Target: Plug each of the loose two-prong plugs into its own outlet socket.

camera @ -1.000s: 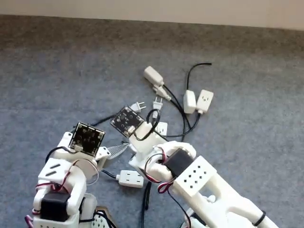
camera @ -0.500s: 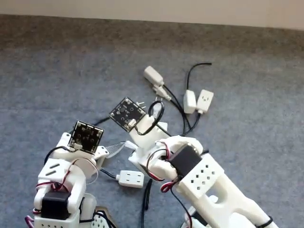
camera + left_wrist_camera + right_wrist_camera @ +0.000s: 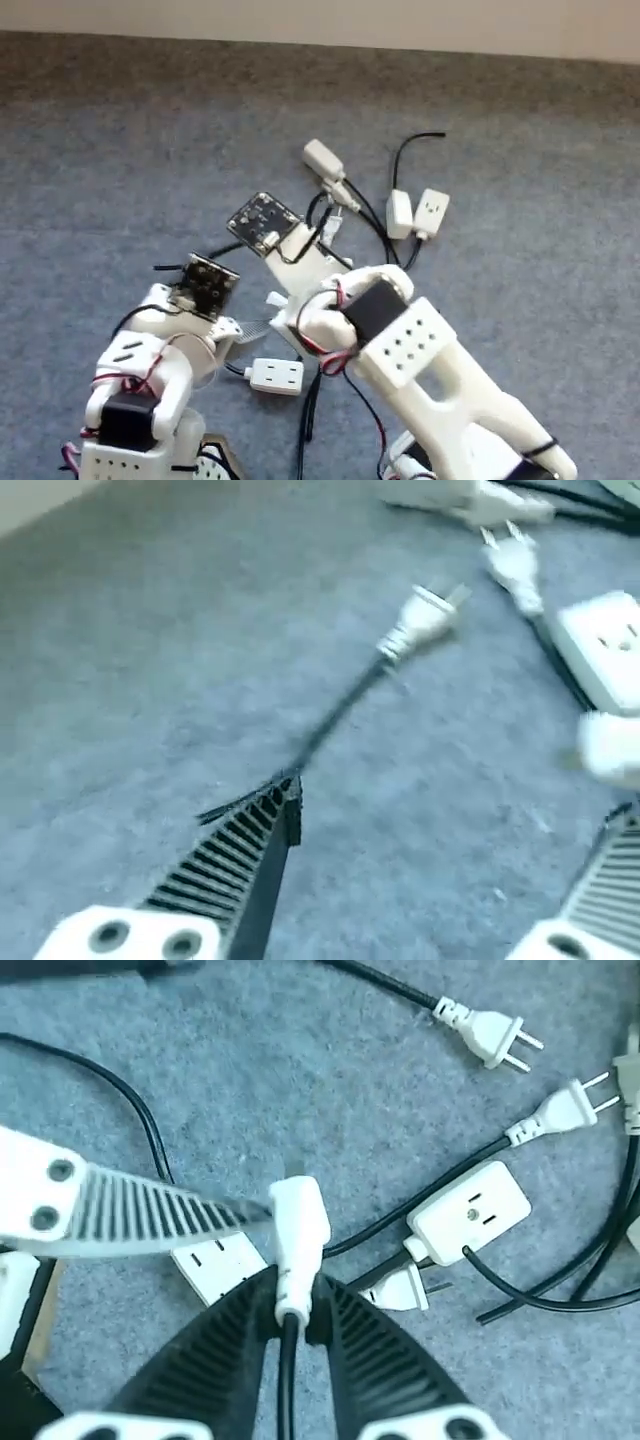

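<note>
My right gripper is shut on a white two-prong plug, its black cord running back between the fingers. Just below the plug lies a white outlet block. A second outlet socket lies further out, with a small plug beside it. Two loose plugs lie beyond. My left gripper hangs open over the carpet, one ribbed finger reaching in beside the held plug. Ahead of it lie a loose plug on a black cord and an outlet socket.
In the high view an outlet block sits between the two arms. Two more outlet blocks and an adapter lie among tangled black cords at the back. Grey carpet stretches out to the left.
The right arm has pushed away from the base towards the cords, covering a socket that showed before. The left arm has swung right and closer to the right arm.
</note>
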{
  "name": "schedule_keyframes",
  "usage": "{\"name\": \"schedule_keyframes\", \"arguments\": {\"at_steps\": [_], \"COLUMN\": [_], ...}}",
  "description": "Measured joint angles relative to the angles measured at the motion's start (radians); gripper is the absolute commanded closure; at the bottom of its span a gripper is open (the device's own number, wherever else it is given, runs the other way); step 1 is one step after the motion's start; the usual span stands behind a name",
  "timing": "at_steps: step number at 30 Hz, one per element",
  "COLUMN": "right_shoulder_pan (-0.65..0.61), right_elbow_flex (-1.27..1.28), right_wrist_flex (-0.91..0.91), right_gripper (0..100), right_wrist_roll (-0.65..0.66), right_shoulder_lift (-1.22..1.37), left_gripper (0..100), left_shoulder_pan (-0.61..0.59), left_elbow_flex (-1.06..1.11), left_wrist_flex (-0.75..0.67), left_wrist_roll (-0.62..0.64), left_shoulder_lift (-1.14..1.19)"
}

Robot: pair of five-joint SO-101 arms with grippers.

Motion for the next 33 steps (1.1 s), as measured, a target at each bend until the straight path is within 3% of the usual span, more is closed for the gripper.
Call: {"name": "schedule_keyframes", "arguments": {"at_steps": [7, 11, 20, 28, 33], "right_shoulder_pan": [0.000, 0.000, -0.029, -0.094, -0.094], "right_elbow_flex": [-0.034, -0.034, -0.034, -0.034, -0.034], "right_wrist_flex": [0.080, 0.103, 0.153, 0.157, 0.137], "right_gripper": [99.3, 99.3, 99.3, 99.3, 99.3], "right_wrist_roll": [0.005, 0.035, 0.219, 0.382, 0.489], "right_shoulder_lift": [0.112, 0.144, 0.147, 0.147, 0.149], "left_gripper": [58, 58, 58, 58, 58], "left_shoulder_pan": [-0.207, -0.253, -0.385, -0.400, -0.413], "left_elbow_flex": [-0.086, -0.155, -0.578, -1.157, -1.494], "left_wrist_flex": [-0.068, -0.069, -0.068, 0.230, 0.427], "left_wrist_roll": [0.000, 0.023, 0.066, -0.029, -0.150], "left_shoulder_lift": [0.003, 0.084, 0.674, 1.363, 1.649]}}
